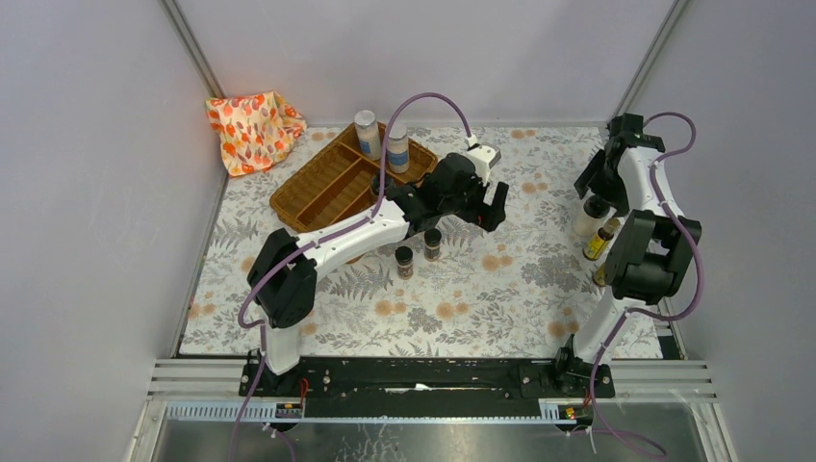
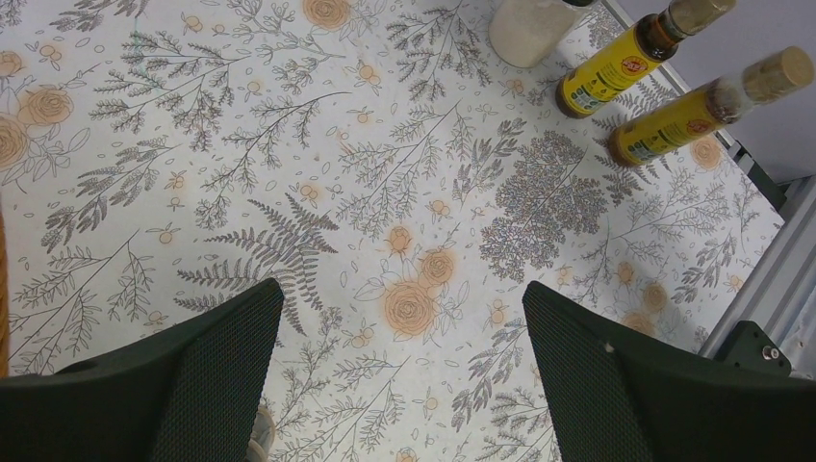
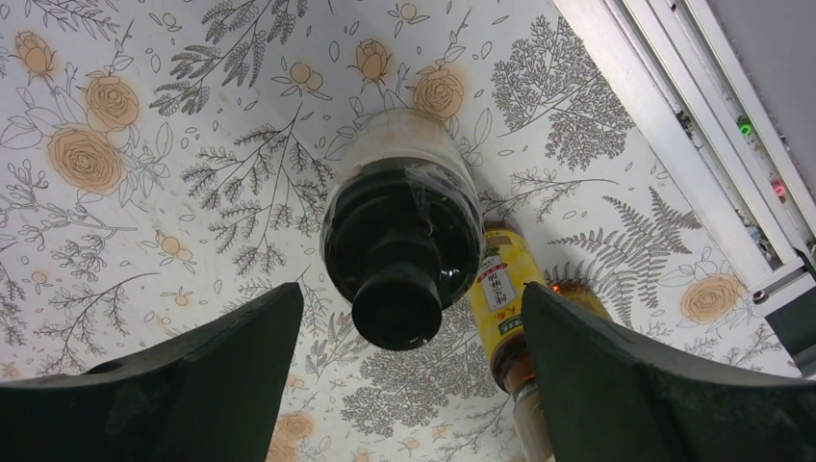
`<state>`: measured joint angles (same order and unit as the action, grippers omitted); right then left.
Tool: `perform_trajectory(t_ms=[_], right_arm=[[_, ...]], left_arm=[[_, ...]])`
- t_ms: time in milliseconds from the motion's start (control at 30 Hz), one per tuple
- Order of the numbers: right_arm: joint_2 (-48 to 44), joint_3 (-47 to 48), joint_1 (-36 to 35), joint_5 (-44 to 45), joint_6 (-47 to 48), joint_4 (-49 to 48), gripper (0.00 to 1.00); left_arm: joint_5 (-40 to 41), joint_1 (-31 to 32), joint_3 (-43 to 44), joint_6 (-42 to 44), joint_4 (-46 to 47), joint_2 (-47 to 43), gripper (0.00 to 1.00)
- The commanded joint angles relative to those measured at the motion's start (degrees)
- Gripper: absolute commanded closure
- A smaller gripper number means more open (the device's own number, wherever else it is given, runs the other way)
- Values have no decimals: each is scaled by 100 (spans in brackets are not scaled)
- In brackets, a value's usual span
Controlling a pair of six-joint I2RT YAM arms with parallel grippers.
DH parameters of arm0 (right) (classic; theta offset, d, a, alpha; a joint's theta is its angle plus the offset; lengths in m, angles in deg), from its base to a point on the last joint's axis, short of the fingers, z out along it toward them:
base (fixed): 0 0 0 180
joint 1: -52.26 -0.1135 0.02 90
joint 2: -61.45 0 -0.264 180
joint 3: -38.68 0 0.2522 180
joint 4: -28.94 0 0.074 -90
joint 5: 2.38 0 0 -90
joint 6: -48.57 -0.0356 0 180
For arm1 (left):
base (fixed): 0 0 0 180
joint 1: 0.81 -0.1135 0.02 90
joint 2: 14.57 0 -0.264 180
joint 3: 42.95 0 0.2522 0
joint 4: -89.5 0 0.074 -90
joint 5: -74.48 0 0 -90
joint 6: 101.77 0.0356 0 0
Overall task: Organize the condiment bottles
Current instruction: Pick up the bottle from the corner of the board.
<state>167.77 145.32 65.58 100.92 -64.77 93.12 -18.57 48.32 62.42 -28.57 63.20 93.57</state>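
Two silver-lidded white-filled jars (image 1: 367, 133) are being found in the brown wicker tray (image 1: 327, 188); two dark spice jars (image 1: 404, 262) and two slim yellow bottles (image 2: 616, 67) are being found outside it. Left gripper (image 2: 404, 289) is being held released, empty; right gripper (image 3: 409, 289), unclenched, astride a black-capped white bottle (image 3: 399, 231)

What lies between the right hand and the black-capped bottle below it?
Nothing. In the right wrist view the black-capped bottle stands untouched between the open fingers of the right hand.
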Motion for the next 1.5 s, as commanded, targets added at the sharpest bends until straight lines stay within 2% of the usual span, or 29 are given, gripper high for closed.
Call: perform_trajectory(t_ms=[0, 233, 333, 400, 600, 700, 1200, 1467], right_arm=[[121, -7, 88, -218, 26, -121, 11], [310, 101, 160, -382, 38, -193, 22], [381, 136, 179, -445, 39, -221, 31], [426, 172, 188, -468, 37, -226, 47], [490, 262, 197, -477, 39, -204, 79], [502, 336, 197, -476, 39, -172, 100], [418, 761, 167, -1000, 31, -136, 100], [454, 1152, -120, -995, 57, -71, 100]], left_arm=[[120, -15, -39, 80, 111, -113, 1], [162, -18, 23, 122, 41, -47, 1], [173, -18, 51, 154, 11, -9, 1], [181, -19, 73, 166, -17, 9, 1], [191, -47, 102, 181, -39, 43, 1], [191, -55, 135, 186, -57, 54, 1], [287, -77, 131, 195, -100, -42, 1], [549, -102, 98, 151, -135, -178, 1]])
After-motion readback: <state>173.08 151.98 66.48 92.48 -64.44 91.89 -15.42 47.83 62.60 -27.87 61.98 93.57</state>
